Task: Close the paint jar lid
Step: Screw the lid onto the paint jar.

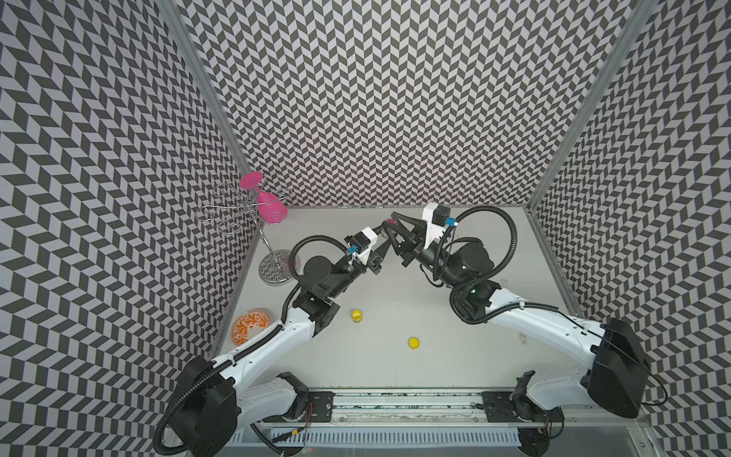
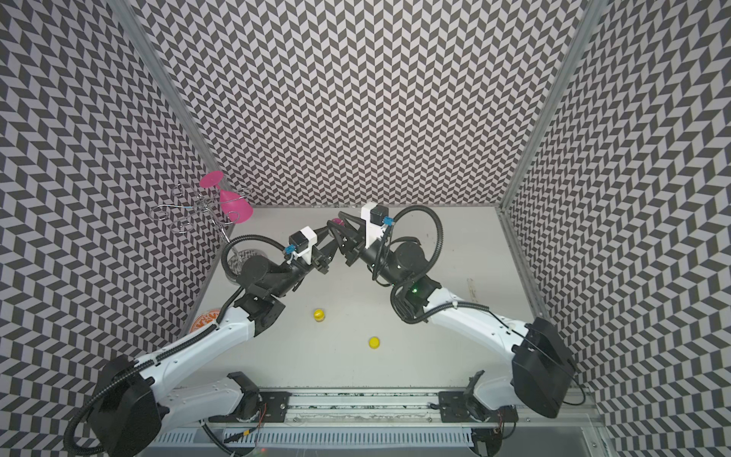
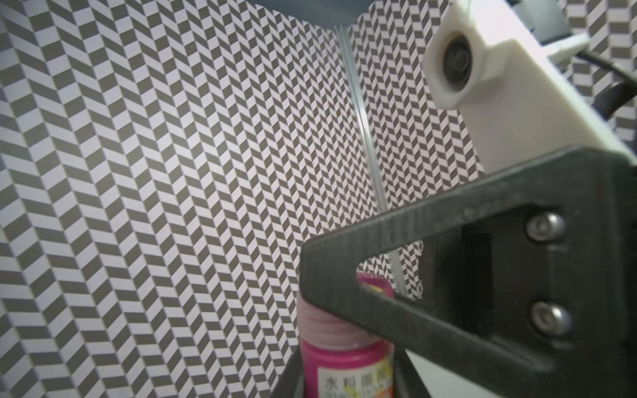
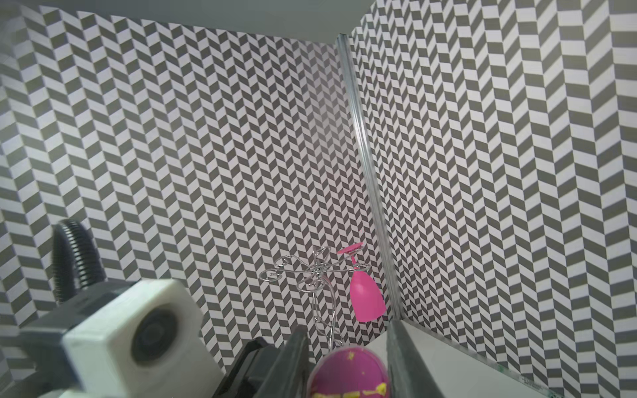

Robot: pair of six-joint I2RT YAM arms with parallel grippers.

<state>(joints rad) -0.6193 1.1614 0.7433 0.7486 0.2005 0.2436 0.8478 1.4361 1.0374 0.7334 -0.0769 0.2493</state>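
1. While the left gripper clamps narrowly on the body of the one pink paint jar, the right gripper pinches the one pink lid between two flat dark fingers. The lid sits over the jar's ribbed neck, with threads exposed beneath.
2. Both grippers meet at the back centre of the table, with the jar between them.
3. The jar is a glossy cylinder with a printed paper label. The lid is round and smeared with yellow paint.
4. Nearer the front stand one small yellow jar and one loose yellow cap, apart from each other.
5. At the left there is one wire rack with one pink goblet hanging upside down, and one orange-patterned dish.
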